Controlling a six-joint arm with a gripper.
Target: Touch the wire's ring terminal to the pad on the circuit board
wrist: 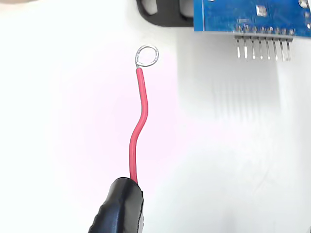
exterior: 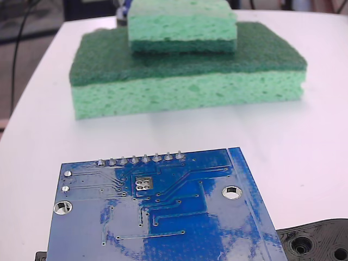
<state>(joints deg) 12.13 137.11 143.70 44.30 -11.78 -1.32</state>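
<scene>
On the wrist view I'm looking at the wire point(wrist: 137, 127) running up from the bottom of the picture, its long axis close to vertical with a soft S-bend partway along. The ring terminal point(wrist: 146, 56) sits at the top end, pointing up the frame, its loop lying flat-on to the camera over the white bench point(wrist: 58, 121). The ring is off to the left of the circuit board point(wrist: 252, 14) and below its edge, clearly apart from it, touching nothing I can see.

The end effector point(wrist: 121, 206) shows only as a black rounded shape at the bottom edge, with the wire coming out of its top. I can't make out separate fingers, so I can't tell whether it is clamped on the wire or not.

The board is cut off by the top of the wrist view; I get only a strip of blue and its row of pins point(wrist: 262, 47) pointing down the picture. A small pale square on that strip may be the pad point(wrist: 260, 9), but it is too small to be sure. A black plastic piece point(wrist: 163, 12) peeks out left of the board.

The fixed view gives me what the wrist misses: the board face point(exterior: 179, 217), the pad point(exterior: 143, 184) with four dark dots just below the solder points point(exterior: 140, 159), and two stacked green sponges point(exterior: 185, 70) behind. No wire or ring shows there.
</scene>
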